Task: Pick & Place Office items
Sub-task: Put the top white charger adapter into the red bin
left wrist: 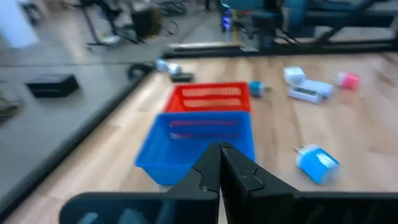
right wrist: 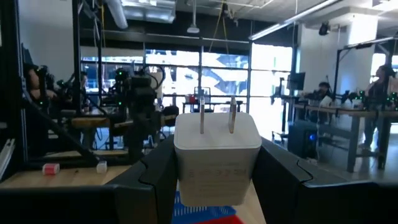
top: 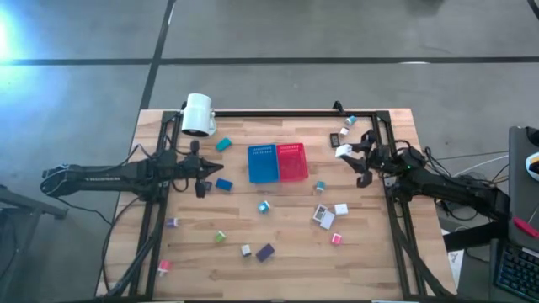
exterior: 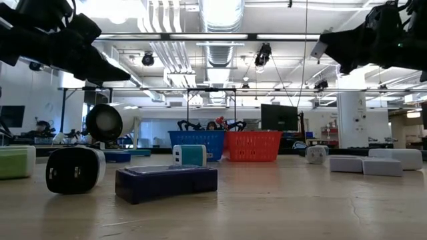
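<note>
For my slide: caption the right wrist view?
Right gripper fingers holding a white two-pronged plug adapter upright.

Overhead and table-level views share the blue bin (top: 263, 163); wrist cameras sit close.

Readable text: none
Faint print on the white plug block (right wrist: 216, 169) is illegible; no labels legible elsewhere.

Two bins sit mid-bench, one blue (top: 263, 163) and one red (top: 292, 162). One white mug (top: 198, 114) lies at eleven o'clock. About fifteen small office items (top: 324, 216) are scattered around.
</note>
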Tool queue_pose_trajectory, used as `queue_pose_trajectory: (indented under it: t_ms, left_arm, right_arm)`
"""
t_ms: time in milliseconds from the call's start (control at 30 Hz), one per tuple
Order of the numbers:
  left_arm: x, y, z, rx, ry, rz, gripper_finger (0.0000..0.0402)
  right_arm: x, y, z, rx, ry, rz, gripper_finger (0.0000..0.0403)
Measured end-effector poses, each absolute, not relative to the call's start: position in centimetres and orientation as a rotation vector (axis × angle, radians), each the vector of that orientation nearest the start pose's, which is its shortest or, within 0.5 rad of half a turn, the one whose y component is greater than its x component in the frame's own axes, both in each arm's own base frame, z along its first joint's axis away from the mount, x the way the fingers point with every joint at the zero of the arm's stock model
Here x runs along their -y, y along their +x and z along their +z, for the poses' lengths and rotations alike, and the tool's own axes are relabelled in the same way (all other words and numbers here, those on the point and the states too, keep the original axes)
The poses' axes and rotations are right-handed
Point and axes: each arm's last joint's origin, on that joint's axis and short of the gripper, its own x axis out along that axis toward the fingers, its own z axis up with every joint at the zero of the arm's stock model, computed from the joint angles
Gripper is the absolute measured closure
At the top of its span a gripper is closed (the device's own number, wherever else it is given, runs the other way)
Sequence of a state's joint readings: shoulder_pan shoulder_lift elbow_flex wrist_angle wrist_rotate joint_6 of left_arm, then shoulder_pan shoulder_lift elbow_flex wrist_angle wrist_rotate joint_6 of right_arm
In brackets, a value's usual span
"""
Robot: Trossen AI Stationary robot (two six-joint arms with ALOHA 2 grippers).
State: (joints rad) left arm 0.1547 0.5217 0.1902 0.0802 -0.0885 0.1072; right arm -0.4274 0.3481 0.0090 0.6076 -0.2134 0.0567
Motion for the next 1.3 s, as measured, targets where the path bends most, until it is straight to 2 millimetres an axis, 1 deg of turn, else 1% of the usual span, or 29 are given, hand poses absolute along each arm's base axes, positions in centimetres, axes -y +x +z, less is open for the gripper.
queue_pose_trajectory:
  t_ms: [167, 400, 533, 633, 667, 767, 833, 933, 1033, 1167, 1300]
  left_arm:
    - [-2.6, 13.4, 19.2, -0.232, 0.113, 0.323, 0.0396]
    - [-2.6, 13.4, 19.2, -0.232, 0.108, 0.327, 0.0396]
    - [-2.6, 13.4, 19.2, -0.231, 0.105, 0.327, 0.0396]
    - [-2.6, 13.4, 19.2, -0.231, 0.104, 0.328, 0.0396]
    - [-2.6, 13.4, 19.2, -0.231, 0.103, 0.328, 0.0396]
    - [-2.6, 13.4, 19.2, -0.23, 0.102, 0.328, 0.0396]
    - [-2.6, 13.4, 19.2, -0.23, 0.102, 0.327, 0.0396]
    - [-2.6, 13.4, 19.2, -0.231, 0.102, 0.328, 0.0396]
    - [-2.6, 13.4, 19.2, -0.23, 0.102, 0.328, 0.0396]
    - [-2.6, 13.4, 19.2, -0.23, 0.102, 0.327, 0.0396]
    - [-2.6, 13.4, 19.2, -0.233, 0.106, 0.327, 0.0396]
  right_arm:
    - [4.2, 10.7, 19.4, 0.256, -0.019, -0.204, 0.0247]
    - [4.4, 11.0, 18.7, 0.196, 0.01, -0.212, 0.0243]
    - [4.7, 11.2, 18.5, 0.176, 0.028, -0.29, 0.0245]
    - [4.8, 11.3, 18.3, 0.165, 0.056, -0.304, 0.0245]
    - [4.9, 11.3, 18.3, 0.167, 0.062, -0.329, 0.0245]
    - [5.4, 11.3, 18.4, 0.159, 0.079, -0.511, 0.0245]
    - [5.6, 11.7, 18.7, 0.142, 0.083, -0.543, 0.0245]
    - [5.7, 12.8, 19.4, 0.069, 0.089, -0.517, 0.0245]
    - [5.9, 14.6, 20.7, -0.047, 0.085, -0.493, 0.0245]
    - [6.1, 17.7, 21.9, -0.263, 0.092, -0.45, 0.0244]
    - [6.2, 21.2, 22.4, -0.389, 0.081, -0.407, 0.0244]
